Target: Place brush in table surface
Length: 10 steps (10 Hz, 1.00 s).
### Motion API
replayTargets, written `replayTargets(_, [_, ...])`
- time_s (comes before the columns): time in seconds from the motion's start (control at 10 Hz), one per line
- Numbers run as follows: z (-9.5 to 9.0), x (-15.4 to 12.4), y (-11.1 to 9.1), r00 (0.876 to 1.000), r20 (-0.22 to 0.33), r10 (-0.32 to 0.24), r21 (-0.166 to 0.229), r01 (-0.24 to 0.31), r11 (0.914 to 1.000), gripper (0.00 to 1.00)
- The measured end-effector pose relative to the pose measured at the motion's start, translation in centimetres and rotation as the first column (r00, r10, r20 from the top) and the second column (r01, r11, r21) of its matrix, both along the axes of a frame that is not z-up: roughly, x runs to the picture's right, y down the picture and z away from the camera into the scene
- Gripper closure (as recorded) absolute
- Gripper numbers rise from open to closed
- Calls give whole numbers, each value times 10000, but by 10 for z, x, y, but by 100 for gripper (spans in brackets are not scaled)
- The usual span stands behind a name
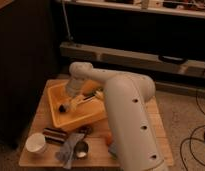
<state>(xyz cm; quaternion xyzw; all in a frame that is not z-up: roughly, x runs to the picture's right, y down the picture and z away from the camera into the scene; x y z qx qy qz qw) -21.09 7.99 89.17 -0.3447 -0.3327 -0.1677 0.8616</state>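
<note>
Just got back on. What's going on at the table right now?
The arm reaches into the yellow bin on the table. Its end effector hangs open just over the brush, which lies in the bin, not yet on the table. A cup and a cloth sit near the front edge.
</note>
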Motion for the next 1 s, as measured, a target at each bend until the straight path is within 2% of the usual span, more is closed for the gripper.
replayTargets(0.3, [8,-1,5,9992,326,224,-274,-215,9994,20])
replayTargets(0.7, [17,-3,17,9975,676,215,-535,-179,9984,20])
replayTargets(0.8, [19,-8,22,9967,806,104,-674,-50,9977,22])
replayTargets(1.0, [22,-17,32,9943,1052,-171,-1055,283,9940,41])
